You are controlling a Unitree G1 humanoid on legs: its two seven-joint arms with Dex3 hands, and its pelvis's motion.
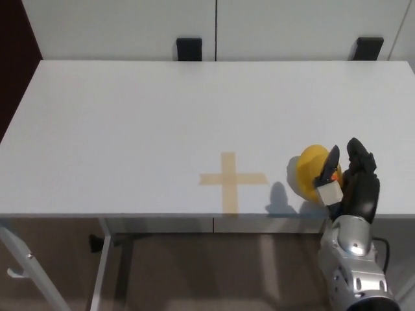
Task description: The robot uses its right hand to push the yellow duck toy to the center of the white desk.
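Observation:
The yellow duck toy stands on the white desk near its front edge, right of a tan tape cross. My right hand comes up from below the front edge and rests against the duck's right side. Its black fingers are spread apart and hold nothing; one finger lies across the duck's right flank. A gap of bare desk separates the duck from the cross. My left hand does not show.
Two black brackets sit at the desk's far edge against white cabinet doors. The desk's metal legs and a wooden floor show below the front edge. A dark wall strip runs along the far left.

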